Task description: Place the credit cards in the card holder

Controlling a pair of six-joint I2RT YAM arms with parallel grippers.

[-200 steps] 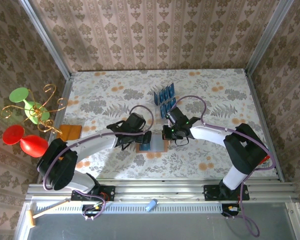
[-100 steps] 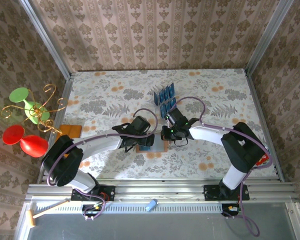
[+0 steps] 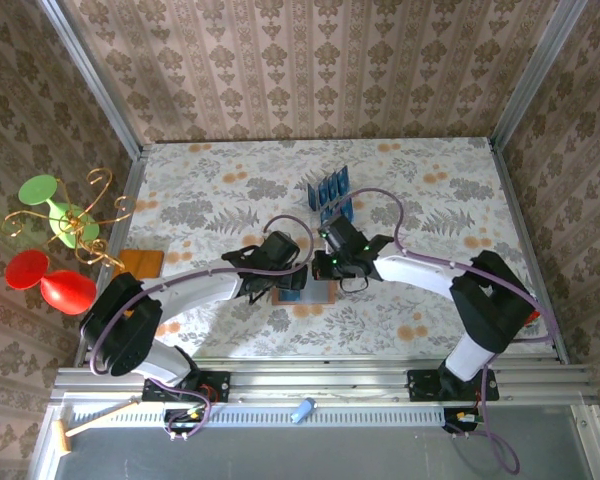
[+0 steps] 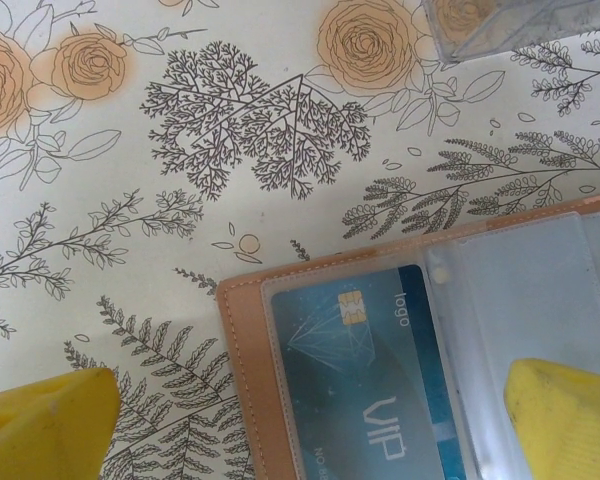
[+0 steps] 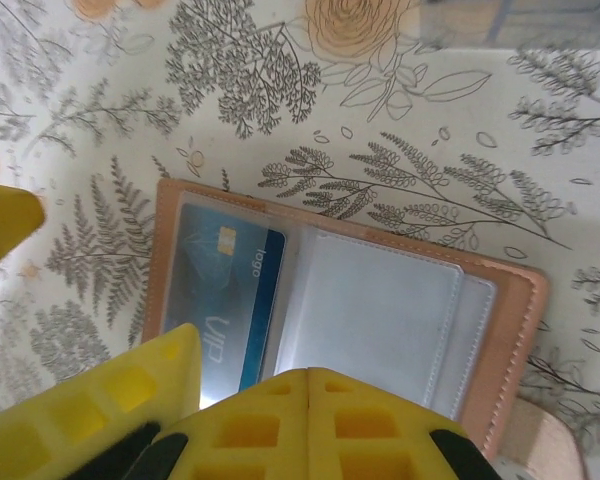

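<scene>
The tan card holder (image 3: 318,292) lies open on the floral table, its clear sleeves up. One blue credit card (image 4: 365,370) marked VIP sits inside the left sleeve (image 5: 225,295); the right sleeve (image 5: 380,310) holds nothing. My left gripper (image 4: 305,430) hangs open over the holder's left half, one yellow finger (image 4: 45,425) off its edge and the other over the sleeves. My right gripper (image 5: 308,420) is shut with nothing between its pads, low over the holder's (image 5: 515,330) far edge. Several more blue credit cards (image 3: 330,192) stand in a clear rack behind.
The clear plastic rack (image 4: 495,25) stands just beyond the holder. A flat orange-brown square (image 3: 140,264) lies at the table's left edge. A gold stand with green and red ornaments (image 3: 55,225) is outside the left wall. Both arms meet mid-table.
The left gripper barely moved over the holder. The right gripper shifted slightly left toward it. Both kept their jaw states.
</scene>
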